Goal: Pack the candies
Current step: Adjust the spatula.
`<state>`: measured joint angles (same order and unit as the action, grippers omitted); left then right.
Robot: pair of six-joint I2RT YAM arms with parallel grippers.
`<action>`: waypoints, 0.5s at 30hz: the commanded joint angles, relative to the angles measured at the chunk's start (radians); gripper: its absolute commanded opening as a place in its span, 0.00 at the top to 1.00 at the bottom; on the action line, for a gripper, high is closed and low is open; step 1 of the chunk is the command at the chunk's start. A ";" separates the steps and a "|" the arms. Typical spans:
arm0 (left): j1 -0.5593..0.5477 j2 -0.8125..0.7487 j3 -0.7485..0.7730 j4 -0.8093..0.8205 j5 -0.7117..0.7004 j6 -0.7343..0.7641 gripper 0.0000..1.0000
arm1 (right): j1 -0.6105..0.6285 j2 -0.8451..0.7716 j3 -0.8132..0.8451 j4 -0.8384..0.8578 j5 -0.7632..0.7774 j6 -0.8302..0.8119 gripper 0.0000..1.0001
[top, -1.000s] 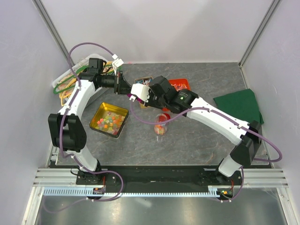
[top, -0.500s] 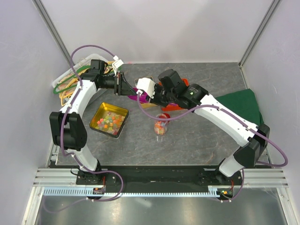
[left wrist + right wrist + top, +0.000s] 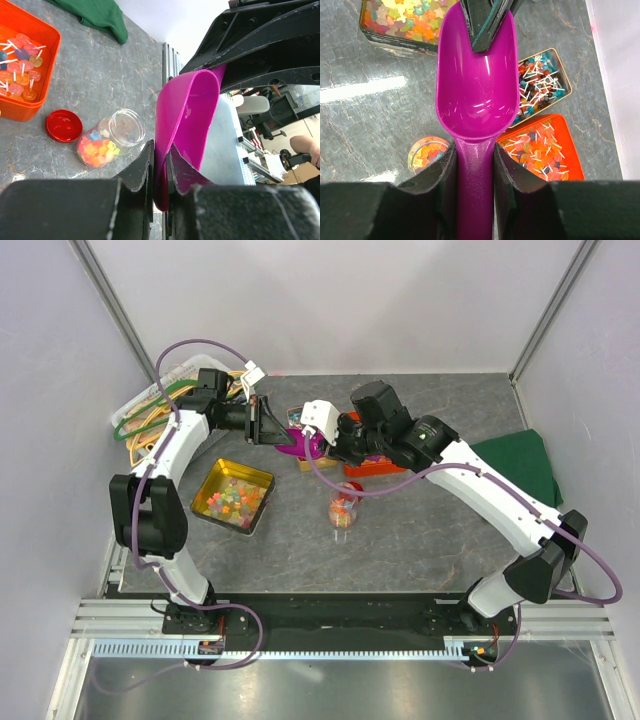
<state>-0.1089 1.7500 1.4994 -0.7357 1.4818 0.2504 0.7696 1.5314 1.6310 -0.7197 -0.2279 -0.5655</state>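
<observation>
A magenta scoop (image 3: 475, 85) hangs above the table between both grippers. My right gripper (image 3: 475, 150) is shut on its handle. My left gripper (image 3: 160, 147) is shut on the rim of the scoop's bowl (image 3: 187, 120), which is empty. In the top view the scoop (image 3: 296, 441) lies between the left gripper (image 3: 272, 430) and the right gripper (image 3: 328, 436). Candies (image 3: 427, 154) partly fill a clear jar (image 3: 112, 140) standing upright. More candies (image 3: 232, 497) sit in a yellow tin (image 3: 262, 480).
A red lid (image 3: 64, 125) lies beside the jar. An orange tray (image 3: 572, 167) and a small tin (image 3: 540, 85) hold lollipops. A green cloth (image 3: 520, 462) lies at the right. A basket of cables (image 3: 145, 412) stands at the back left.
The right arm's wrist has swung back and to the right, carrying the scoop's handle. The scoop stays between both grippers. The left arm has hardly moved.
</observation>
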 commanded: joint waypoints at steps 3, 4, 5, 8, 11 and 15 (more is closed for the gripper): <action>0.029 0.019 0.005 -0.011 0.055 0.007 0.98 | -0.024 -0.077 0.015 0.013 -0.019 -0.045 0.71; 0.037 0.020 0.005 -0.011 0.061 0.006 0.98 | -0.024 -0.077 0.013 0.011 -0.018 -0.050 0.70; 0.040 0.025 0.007 -0.013 0.072 0.006 0.98 | -0.024 -0.079 0.010 0.005 -0.018 -0.060 0.69; 0.054 0.034 0.007 -0.013 0.089 0.003 0.98 | -0.024 -0.082 0.003 -0.001 -0.014 -0.071 0.68; 0.064 0.042 0.010 -0.011 0.109 0.001 0.98 | -0.024 -0.082 -0.002 -0.006 -0.013 -0.077 0.64; 0.067 0.045 0.015 -0.011 0.120 0.001 0.98 | -0.024 -0.083 0.000 -0.007 -0.016 -0.074 0.64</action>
<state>-0.0978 1.7710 1.4994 -0.7536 1.5032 0.2504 0.7681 1.5307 1.6184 -0.7105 -0.2371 -0.6132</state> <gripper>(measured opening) 0.144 0.359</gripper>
